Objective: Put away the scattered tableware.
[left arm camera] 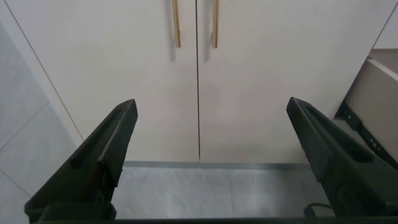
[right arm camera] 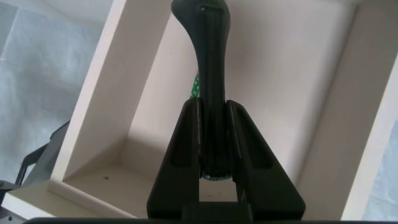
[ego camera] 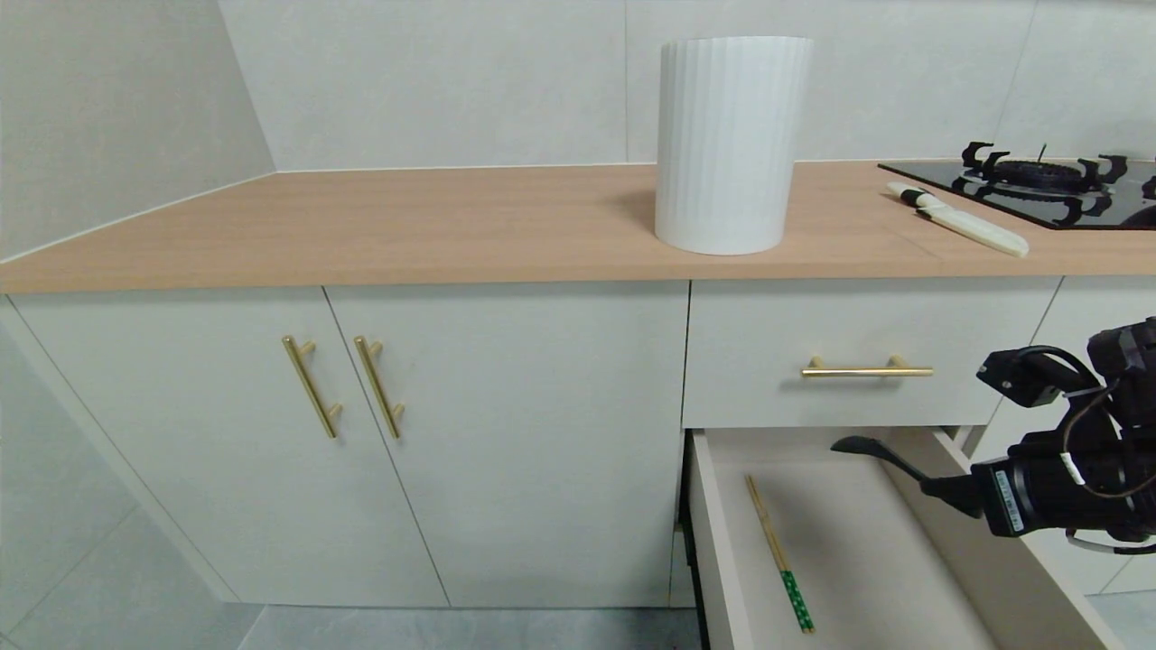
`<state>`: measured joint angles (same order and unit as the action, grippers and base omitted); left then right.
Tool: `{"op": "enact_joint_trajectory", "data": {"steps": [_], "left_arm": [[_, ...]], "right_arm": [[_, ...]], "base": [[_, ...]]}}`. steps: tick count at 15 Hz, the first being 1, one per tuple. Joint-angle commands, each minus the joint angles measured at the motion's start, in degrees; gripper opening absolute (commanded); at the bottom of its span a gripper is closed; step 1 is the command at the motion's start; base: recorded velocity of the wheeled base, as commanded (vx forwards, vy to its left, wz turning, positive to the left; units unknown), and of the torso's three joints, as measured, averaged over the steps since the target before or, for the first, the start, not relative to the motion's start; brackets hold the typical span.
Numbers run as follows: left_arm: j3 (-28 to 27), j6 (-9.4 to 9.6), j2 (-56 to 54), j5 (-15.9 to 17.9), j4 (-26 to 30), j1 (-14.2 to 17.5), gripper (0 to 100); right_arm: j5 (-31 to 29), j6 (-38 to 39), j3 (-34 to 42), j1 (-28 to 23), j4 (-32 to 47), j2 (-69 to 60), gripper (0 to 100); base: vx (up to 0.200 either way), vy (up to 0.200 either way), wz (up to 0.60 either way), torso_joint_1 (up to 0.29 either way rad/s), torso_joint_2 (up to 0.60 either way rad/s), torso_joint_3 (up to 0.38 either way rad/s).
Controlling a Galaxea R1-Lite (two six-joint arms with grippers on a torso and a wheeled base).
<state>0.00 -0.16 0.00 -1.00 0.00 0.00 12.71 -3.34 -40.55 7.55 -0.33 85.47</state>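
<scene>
My right gripper (ego camera: 950, 491) is shut on the handle of a black spoon (ego camera: 878, 451), held above the open lower drawer (ego camera: 709, 533) with the spoon's bowl toward the drawer's back. In the right wrist view the spoon (right arm camera: 208, 68) sticks out past the closed fingers (right arm camera: 184, 143) over the drawer's pale bottom (right arm camera: 273, 112). A pair of chopsticks (ego camera: 778, 551) with green ends lies in the drawer; a green tip (right arm camera: 195, 87) peeks out beside the spoon. A white-bladed knife (ego camera: 959, 222) lies on the counter beside the stove. My left gripper (left arm camera: 208, 130) is open and holds nothing, facing the cabinet doors (left arm camera: 199, 81).
A tall white ribbed container (ego camera: 730, 144) stands on the wooden counter (ego camera: 406, 226). A black gas stove (ego camera: 1039, 181) sits at the far right. The upper drawer (ego camera: 867, 361) with its gold handle is closed just above the open one. The double doors (ego camera: 361, 433) are closed.
</scene>
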Motion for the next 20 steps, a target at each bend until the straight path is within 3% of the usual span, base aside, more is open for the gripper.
{"op": "enact_joint_trajectory", "data": {"steps": [1, 4, 8, 14, 20], "left_arm": [[0.00, -0.02, 0.09, -0.06, 0.00, 0.00, 100], [0.00, -0.02, 0.09, -0.06, 0.00, 0.00, 100], [0.00, -0.02, 0.09, -0.06, 0.00, 0.00, 100], [0.00, -0.02, 0.09, -0.06, 0.00, 0.00, 100], [0.00, -0.02, 0.09, -0.06, 0.00, 0.00, 100]], "right_arm": [[0.03, -0.09, -0.06, 0.01, -0.02, 1.28, 0], [-1.03, -0.09, -0.41, 0.10, -0.11, 5.15, 0], [-8.06, 3.43, -2.96, 2.39, -1.78, 16.05, 0], [-14.91, 8.09, -2.08, 3.70, -16.81, 33.80, 0], [-17.90, 8.26, -1.47, 4.14, -21.82, 40.92, 0]], "base": [[0.000, 0.000, 0.00, 0.000, 0.00, 0.000], [0.000, 0.000, 0.00, 0.000, 0.00, 0.000], [0.000, 0.000, 0.00, 0.000, 0.00, 0.000], [0.000, 0.000, 0.00, 0.000, 0.00, 0.000], [0.000, 0.000, 0.00, 0.000, 0.00, 0.000]]}}
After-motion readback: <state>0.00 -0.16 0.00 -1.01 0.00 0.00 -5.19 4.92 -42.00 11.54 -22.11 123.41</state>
